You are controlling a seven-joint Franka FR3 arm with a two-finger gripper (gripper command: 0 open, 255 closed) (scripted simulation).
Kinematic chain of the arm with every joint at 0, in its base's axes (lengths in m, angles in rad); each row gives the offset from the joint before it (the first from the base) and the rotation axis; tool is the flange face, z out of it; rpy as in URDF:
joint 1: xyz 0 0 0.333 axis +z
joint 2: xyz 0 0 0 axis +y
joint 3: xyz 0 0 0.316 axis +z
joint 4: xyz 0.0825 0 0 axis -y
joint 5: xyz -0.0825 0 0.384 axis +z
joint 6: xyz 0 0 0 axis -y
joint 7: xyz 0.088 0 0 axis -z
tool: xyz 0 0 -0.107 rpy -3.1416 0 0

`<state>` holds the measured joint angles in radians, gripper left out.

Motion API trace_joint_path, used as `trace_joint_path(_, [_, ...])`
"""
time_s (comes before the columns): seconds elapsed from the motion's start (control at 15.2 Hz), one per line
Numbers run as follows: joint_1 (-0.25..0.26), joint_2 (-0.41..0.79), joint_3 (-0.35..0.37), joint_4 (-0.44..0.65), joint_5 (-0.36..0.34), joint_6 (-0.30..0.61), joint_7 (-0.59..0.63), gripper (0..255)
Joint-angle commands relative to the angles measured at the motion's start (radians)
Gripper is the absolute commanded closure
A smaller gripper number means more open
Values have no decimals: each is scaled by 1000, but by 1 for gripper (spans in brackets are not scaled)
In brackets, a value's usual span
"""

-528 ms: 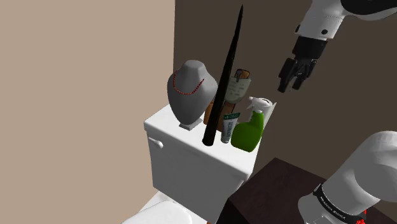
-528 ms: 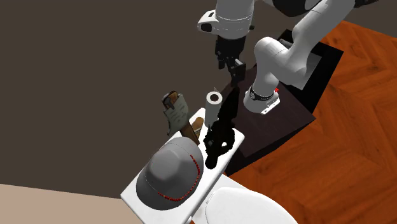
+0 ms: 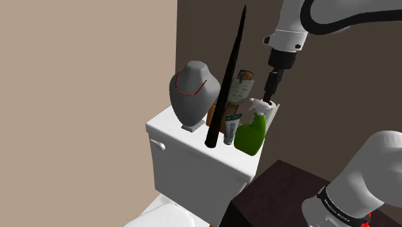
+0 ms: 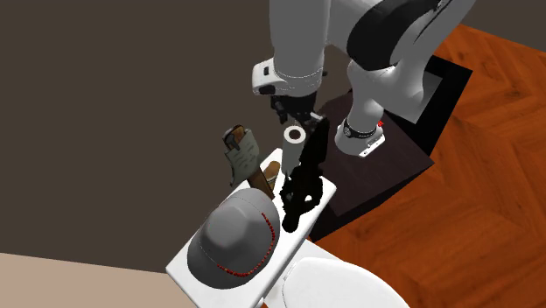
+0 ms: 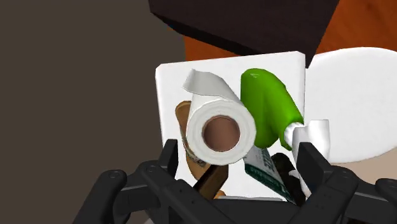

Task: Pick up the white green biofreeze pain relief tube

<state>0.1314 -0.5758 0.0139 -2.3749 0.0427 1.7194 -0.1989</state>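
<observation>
The black two-finger gripper point(image 3: 270, 95) hangs on the white arm above the far end of a white toilet tank lid point(image 3: 187, 138), with its fingers pointing down to the things that stand there. In the wrist view the gripper point(image 5: 238, 158) has its two fingers point(image 5: 169, 156) apart, with a wide gap between them, and they clasp nothing. The white and green tube with printed text point(image 3: 232, 128) stands upright on the lid, just beside the base of a long black tapering cone point(image 3: 229, 84) on one side and a bright green spray bottle with a white head point(image 3: 251, 132) on the other side. In the wrist view the tube point(image 5: 264, 167) is under the gap of the fingers, closer to one of them, and no finger touches it. Next to it in this view are the green bottle point(image 5: 270, 105) and a white paper roll with a brown core point(image 5: 219, 130), which is directly under the hand. At the near end of the lid stands a grey bust point(image 3: 192, 90) which wears a necklace of red beads point(image 3: 191, 88). In the second exterior view the gripper point(image 4: 293, 114) is just over the paper roll point(image 4: 295, 134), and a reddish wooden floor point(image 4: 472, 175) lies around the toilet.
</observation>
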Motion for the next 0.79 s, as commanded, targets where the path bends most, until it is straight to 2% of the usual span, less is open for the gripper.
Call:
trace_joint_path(0.0, [38,81,-2,13,-20,50,-117,0])
trace_joint_path(0.33, [119,229,15,41,-57,150,-349,0])
trace_joint_path(0.73, [119,254,16,-19,-58,235,-347,0])
